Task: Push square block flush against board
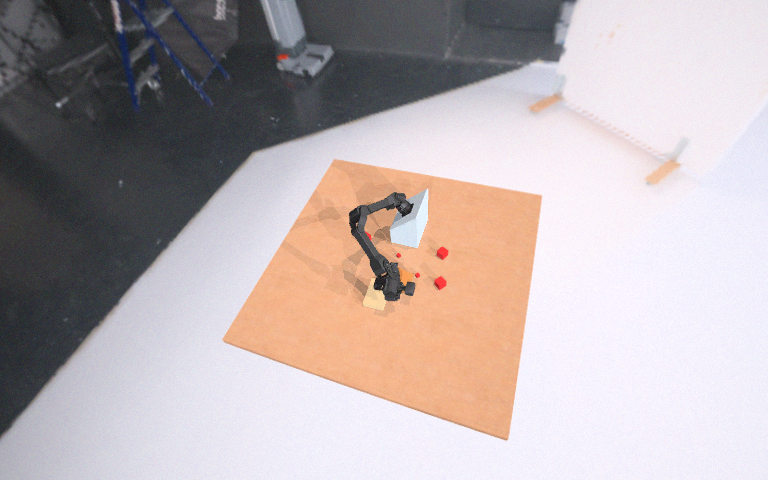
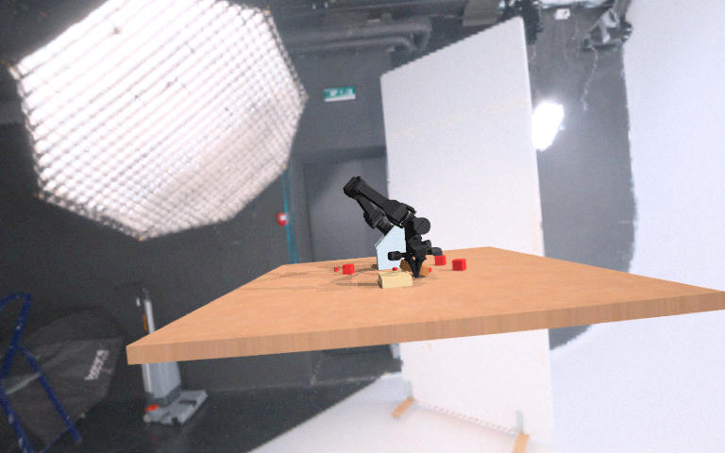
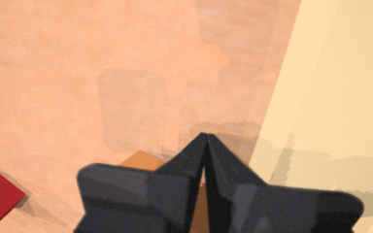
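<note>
Square block [image 1: 373,298] [image 2: 394,280] [image 3: 330,97], just beside our empty, closed jaws, looks stiff, probably light; we'd push low on its far side.

It looks like a photo or film studio. A big honeycomb-faced light [image 2: 160,117] glows at left, and white backdrop panels [image 1: 662,73] [image 2: 464,159] stand beyond the worktop [image 1: 441,350] [image 2: 374,310].

Green exit-type sign [image 2: 339,93] on dark wall [image 2: 342,127], its marks too blurred to read, blurred lettering on dark bag [image 1: 209,33] [image 2: 69,368]
</note>
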